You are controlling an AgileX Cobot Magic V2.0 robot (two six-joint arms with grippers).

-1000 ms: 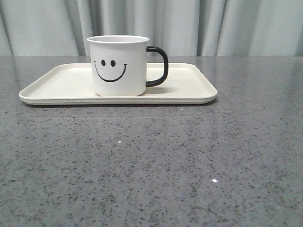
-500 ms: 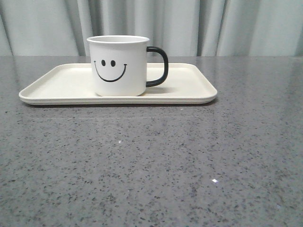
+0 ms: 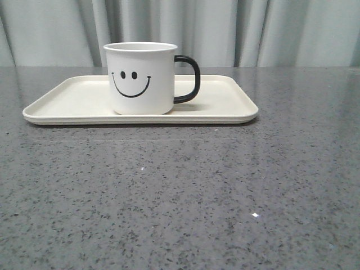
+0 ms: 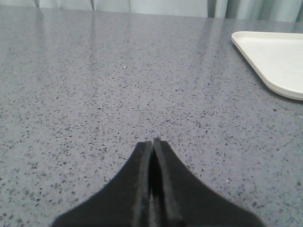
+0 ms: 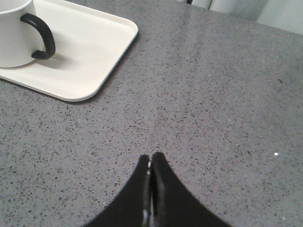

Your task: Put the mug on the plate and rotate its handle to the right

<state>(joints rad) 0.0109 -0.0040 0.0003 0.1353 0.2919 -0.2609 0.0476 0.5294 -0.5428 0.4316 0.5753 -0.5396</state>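
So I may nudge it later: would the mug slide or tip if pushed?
The mug looks squat with a flat base, so probably slides rather than tips. The plate looks smooth, likely slippery. Pushing the handle would probably spin it.

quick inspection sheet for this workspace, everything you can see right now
Surface: grey speckled stone tabletop, bare in front of the tray.
Job's things: white cylindrical mug with a black smiley face stands upright on the cream rectangular tray with a low rim; its glossy black loop handle points right in the front view.
Clutter: nothing seen.
Grippers: left gripper and right gripper both have fingers shut, empty, over bare table away from the tray.
Cables: nothing seen.
Surroundings: pale pleated curtain behind the table.
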